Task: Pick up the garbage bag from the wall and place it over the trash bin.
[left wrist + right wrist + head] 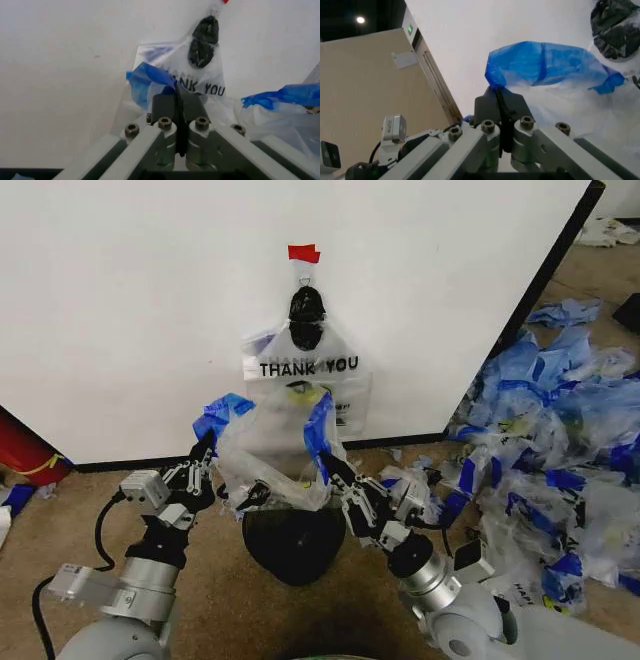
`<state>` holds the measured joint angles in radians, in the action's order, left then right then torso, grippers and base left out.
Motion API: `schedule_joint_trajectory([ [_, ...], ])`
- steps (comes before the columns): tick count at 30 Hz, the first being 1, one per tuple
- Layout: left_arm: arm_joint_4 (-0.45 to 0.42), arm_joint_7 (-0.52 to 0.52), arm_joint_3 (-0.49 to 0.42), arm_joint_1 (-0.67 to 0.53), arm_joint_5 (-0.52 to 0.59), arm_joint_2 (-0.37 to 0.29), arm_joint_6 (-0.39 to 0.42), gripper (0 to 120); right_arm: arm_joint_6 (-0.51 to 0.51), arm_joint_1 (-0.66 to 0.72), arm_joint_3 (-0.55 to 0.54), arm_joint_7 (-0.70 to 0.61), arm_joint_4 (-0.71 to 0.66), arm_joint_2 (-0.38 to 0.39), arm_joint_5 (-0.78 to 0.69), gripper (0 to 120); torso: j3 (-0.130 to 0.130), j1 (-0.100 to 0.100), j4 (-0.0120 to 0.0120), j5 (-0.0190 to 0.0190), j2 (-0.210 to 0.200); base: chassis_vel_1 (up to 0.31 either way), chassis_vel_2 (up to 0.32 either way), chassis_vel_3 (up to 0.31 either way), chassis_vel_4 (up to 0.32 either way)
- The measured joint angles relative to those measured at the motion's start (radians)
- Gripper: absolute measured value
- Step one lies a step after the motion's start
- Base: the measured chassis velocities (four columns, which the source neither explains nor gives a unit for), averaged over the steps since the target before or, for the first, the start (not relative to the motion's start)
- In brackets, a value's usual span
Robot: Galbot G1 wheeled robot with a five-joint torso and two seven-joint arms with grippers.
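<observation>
**Holding a bag open above the bin**

Reading across the clear plastic still on the wall (120, 300) are the black words "THANK YOU", with a yellow smiley face just under them; in the left wrist view the same print shows partly as "ANK YOU". That hanging plastic sits on a black hook (305, 305) below a small piece of red tape (304, 252).

In front of it, the garbage bag (268, 445) is spread between both arms. It is thin and see-through, crinkled, with blue handles at either side. The left tool (207, 444) has its fingers pressed together on the left blue handle; the left wrist view shows the dark pads closed with blue plastic bunched at their tips. The right tool (326, 461) is likewise clamped on the right blue handle, the blue film puffing out beyond its closed fingers (496, 108) in the right wrist view.

The bag's lower part hangs just above the trash bin (295, 545), a small black round basket standing on the brown floor (220, 600) close to the wall's black base strip. Whether the plastic touches the rim I cannot tell.

To the right, a heap of blue-and-clear plastic bags (560, 470) lies on the floor. A red cylinder (25, 452) rests at the far left by the wall.
</observation>
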<state>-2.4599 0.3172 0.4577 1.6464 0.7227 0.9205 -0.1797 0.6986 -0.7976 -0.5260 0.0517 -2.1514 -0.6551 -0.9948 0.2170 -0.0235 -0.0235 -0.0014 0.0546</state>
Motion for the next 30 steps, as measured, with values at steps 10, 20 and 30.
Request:
schedule_joint_trajectory([
  [10,0.030,0.007,-0.035,-0.019,-0.009,0.005,0.001,0,0.000,0.000,-0.005,-0.008,0.015,-0.006,0.004,0,0.000,0.000,-0.0002,0.0003,0.000,0.000,0.000,0.000,0.000],
  [20,0.045,0.018,-0.074,-0.032,-0.017,0.047,-0.009,0,-0.006,0.015,0.010,-0.022,-0.013,0.019,0.006,0,0.000,0.000,-0.0002,0.0001,0.000,0.000,0.000,0.000,0.000],
  [30,0.070,0.019,-0.087,-0.038,-0.048,0.057,-0.021,0,-0.006,-0.011,0.007,-0.024,-0.015,0.013,0.017,0,0.000,0.000,-0.0002,0.0003,0.000,0.000,0.000,0.000,0.000],
])
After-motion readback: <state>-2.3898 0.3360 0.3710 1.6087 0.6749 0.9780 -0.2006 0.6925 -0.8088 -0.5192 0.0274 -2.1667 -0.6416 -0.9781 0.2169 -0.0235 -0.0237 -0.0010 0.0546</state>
